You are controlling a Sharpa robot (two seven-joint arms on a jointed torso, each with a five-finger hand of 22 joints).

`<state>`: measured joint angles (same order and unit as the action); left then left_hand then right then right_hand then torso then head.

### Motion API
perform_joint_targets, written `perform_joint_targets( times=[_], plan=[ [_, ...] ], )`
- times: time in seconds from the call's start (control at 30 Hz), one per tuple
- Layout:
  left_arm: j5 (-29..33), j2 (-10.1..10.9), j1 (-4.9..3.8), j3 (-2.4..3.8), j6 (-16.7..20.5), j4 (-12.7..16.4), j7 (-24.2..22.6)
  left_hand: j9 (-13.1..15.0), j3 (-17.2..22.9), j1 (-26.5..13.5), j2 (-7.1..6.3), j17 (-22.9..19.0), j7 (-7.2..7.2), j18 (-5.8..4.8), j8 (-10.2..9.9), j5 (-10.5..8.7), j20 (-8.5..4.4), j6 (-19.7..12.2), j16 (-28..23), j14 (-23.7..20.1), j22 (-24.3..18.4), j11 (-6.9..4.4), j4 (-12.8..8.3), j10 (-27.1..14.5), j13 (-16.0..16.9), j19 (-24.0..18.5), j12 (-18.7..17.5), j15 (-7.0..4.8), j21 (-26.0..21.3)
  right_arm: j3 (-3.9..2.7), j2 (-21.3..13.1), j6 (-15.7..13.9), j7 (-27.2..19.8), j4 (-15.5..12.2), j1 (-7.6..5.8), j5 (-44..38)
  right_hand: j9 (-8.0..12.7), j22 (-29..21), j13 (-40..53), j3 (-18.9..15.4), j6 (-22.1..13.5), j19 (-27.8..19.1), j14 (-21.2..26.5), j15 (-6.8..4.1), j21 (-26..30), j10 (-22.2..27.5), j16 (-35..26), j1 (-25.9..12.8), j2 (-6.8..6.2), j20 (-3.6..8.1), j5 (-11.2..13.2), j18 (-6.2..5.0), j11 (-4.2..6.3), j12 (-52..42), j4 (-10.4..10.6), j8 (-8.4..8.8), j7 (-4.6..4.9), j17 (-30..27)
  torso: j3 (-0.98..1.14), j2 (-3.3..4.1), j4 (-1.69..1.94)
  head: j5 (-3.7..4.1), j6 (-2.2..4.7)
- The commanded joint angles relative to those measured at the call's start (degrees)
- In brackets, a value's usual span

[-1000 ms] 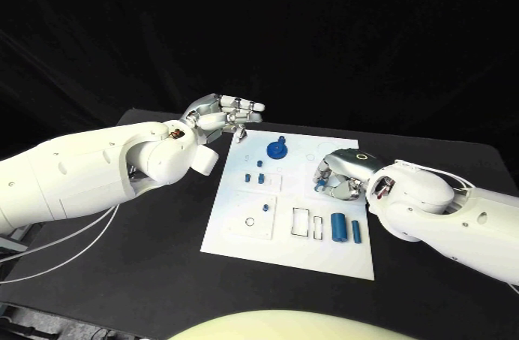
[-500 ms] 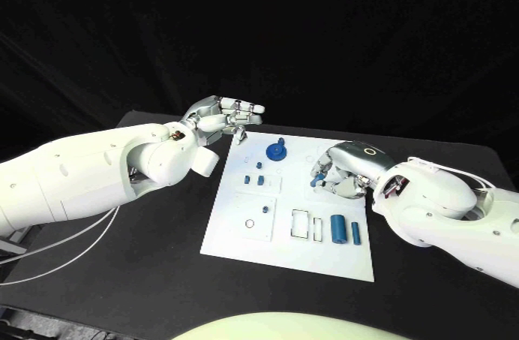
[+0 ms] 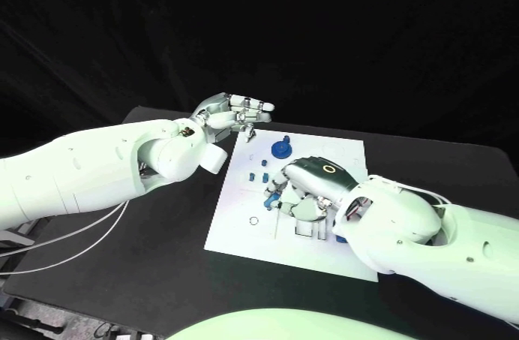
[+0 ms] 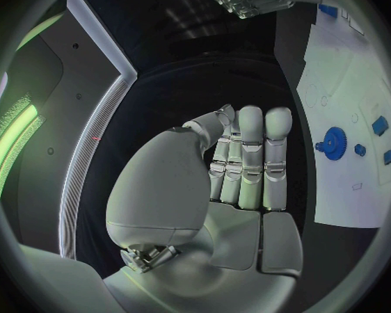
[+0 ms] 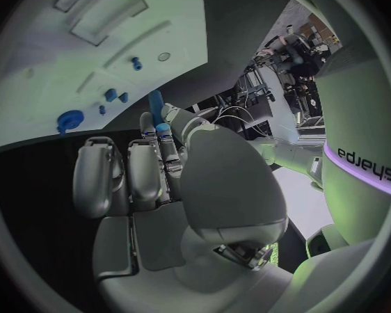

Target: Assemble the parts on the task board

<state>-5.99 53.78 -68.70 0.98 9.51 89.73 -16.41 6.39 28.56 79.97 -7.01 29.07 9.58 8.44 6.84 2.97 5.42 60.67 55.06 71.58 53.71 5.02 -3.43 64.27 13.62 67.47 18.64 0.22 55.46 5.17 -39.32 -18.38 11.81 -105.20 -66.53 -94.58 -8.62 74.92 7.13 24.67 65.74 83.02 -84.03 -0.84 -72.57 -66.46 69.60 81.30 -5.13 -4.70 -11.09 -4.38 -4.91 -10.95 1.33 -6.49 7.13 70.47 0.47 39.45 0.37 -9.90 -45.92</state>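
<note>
Head view, left to right: my left hand (image 3: pixel 236 114) hovers by the white rectangular task board's (image 3: pixel 244 233) far corner, fingers curled together around nothing. My right hand (image 3: pixel 301 194) sits over the board's middle, pinching a small blue cylindrical peg (image 5: pixel 156 104) that pokes past the fingertips, long axis aimed down at the board. I worry a tilted peg could jam at its hole or slip free.

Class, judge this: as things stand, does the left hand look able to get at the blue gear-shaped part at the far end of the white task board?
Probably yes. The left hand hovers near the blue gear-shaped part, with nothing between them; the right hand works nearer the white task board's middle.
</note>
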Motion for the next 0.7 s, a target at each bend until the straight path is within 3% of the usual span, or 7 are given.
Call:
perform_joint_targets(
  times=[0.03,0.33,0.7],
  plan=[
    [-0.22,-0.37,-0.05,0.02,-1.05,-0.01,-0.26,-0.04,-0.11,0.05,0.49,-0.08,-0.02,0.54,0.35,0.34,-0.05,-0.21,-0.17,-0.48,-0.05,-0.12,-0.35,-0.44,0.06,-0.35,0.31,0.09,-0.19,0.14,1.71,-0.67,-1.35,1.14,0.93,-0.49,-0.06,8.40,0.02,0.07,0.06,0.24,-2.72,-0.36,-0.22,-1.98,0.29,0.59,0.34,-0.01,-0.17,1.04,1.47,0.31,-0.37,-0.02,0.26,0.01,-0.09,0.03,0.25,-0.29,-0.21],
    [-0.22,-0.84,-0.06,0.01,-1.02,0.06,-0.17,-0.03,-0.10,0.06,0.58,-0.10,-0.02,0.54,0.39,0.35,-0.05,-0.23,-0.16,-0.50,-0.07,-0.12,-0.38,-0.51,0.10,-0.34,0.44,0.09,-0.22,1.06,6.07,-0.18,-1.73,6.22,2.81,-0.89,-0.11,8.46,0.03,0.15,0.07,0.26,-2.73,-0.33,-0.29,-2.07,0.39,0.56,0.34,-0.03,-0.42,1.06,1.44,0.45,-0.46,0.01,0.30,0.06,-0.11,0.06,-0.03,-1.29,-0.45],
    [-0.22,-1.08,-0.07,0.01,-1.11,0.16,-0.09,-0.03,-0.10,0.06,0.58,-0.10,-0.02,0.54,0.39,0.35,-0.05,-0.23,-0.16,-0.50,-0.07,-0.12,-0.38,-0.51,0.10,-0.34,0.44,0.09,-0.22,1.46,8.52,1.21,-0.36,10.07,4.14,-1.90,-0.14,8.55,0.04,0.16,0.09,0.32,-2.72,-0.32,-0.44,-2.15,0.38,0.55,0.24,-0.04,-0.56,1.08,1.43,0.55,-0.59,0.02,0.32,0.02,-0.04,0.04,0.16,-1.45,-0.72]
  ],
)
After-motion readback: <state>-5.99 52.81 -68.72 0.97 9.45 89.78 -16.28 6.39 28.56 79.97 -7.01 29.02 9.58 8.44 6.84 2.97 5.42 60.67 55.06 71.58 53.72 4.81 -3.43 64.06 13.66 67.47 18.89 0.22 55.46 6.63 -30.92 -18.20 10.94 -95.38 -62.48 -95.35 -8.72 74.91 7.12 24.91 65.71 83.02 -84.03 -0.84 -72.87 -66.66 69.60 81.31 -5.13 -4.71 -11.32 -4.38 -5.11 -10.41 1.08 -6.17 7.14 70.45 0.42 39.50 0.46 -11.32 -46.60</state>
